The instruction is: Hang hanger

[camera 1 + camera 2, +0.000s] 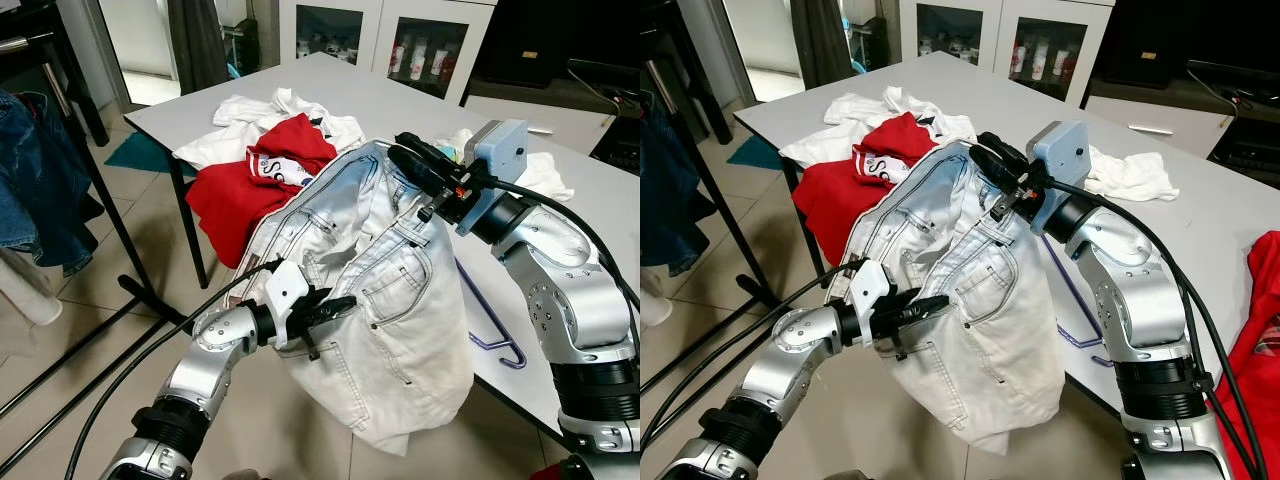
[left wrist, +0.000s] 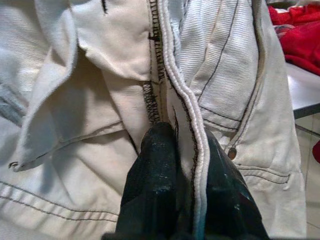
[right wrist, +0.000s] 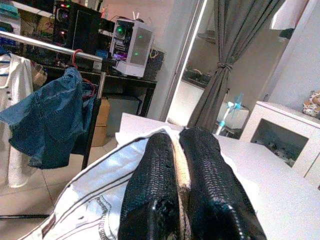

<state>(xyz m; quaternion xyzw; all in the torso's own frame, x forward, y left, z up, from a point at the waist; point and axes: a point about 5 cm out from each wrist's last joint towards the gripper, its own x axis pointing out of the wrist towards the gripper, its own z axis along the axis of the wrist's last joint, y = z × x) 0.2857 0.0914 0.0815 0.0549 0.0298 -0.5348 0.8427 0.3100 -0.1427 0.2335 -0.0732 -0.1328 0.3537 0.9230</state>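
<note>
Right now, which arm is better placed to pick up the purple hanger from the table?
The right. The purple hanger lies on the table beside the right gripper, which is shut on the white jeans; the left gripper grips them partway down, farther away.

Even indoor daylight, bright doorway [image 1: 150, 40] at the back, soft shadows under the surface [image 1: 560, 200], head views sharp, wrist views a little grainy, near black fingers [image 3: 155, 200] blurred.
</note>
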